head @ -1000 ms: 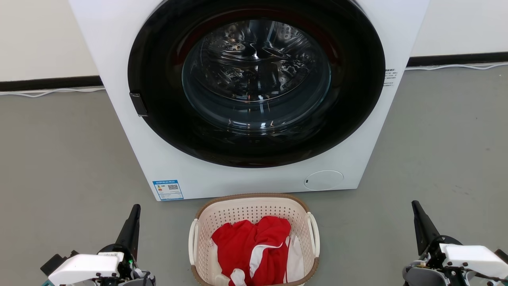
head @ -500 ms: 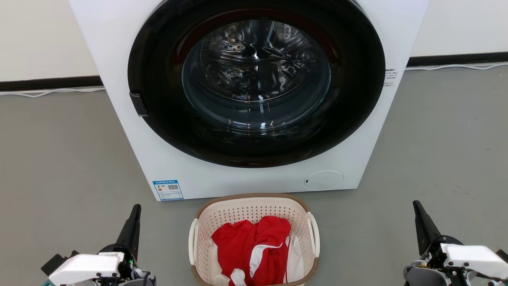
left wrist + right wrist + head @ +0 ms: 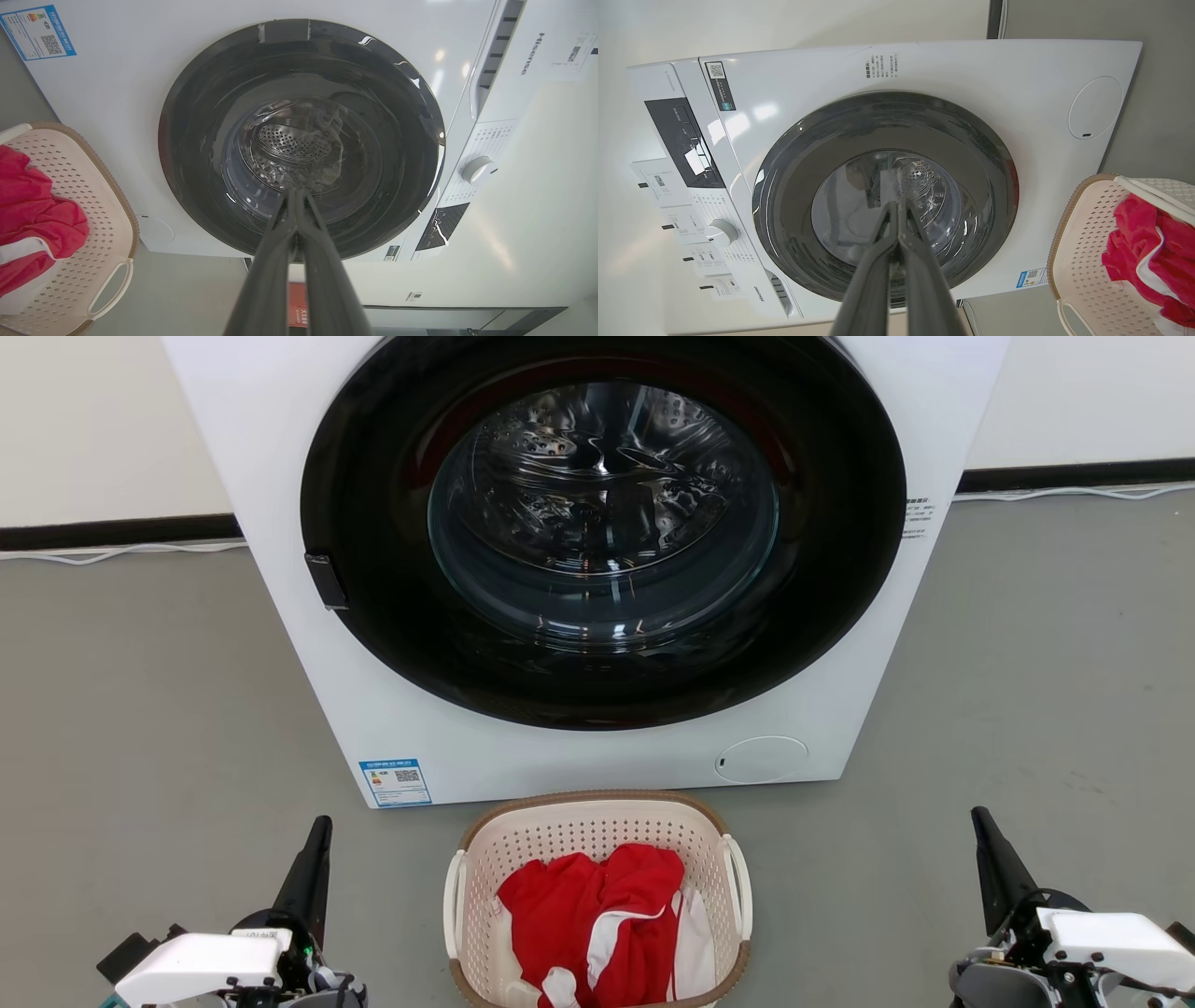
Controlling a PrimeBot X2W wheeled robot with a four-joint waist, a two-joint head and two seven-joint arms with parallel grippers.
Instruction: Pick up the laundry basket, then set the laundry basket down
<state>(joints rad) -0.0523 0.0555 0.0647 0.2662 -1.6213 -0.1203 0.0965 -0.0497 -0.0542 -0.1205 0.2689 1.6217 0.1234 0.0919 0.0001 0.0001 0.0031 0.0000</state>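
Grey smooth floor throughout. Left fingers pressed together, empty, pointing at washer; right fingers likewise. Laundry basket on floor between them, inward of both, close before washer; left arm looks nearer. White loop handles face outward, one per arm. Long axis probably toward washer, near end cropped. Rigid cream perforated plastic, brown woven-look rim, limp red-white garment inside.

I see the laundry basket on the floor at six o'clock, clothes inside, washer just behind at twelve.
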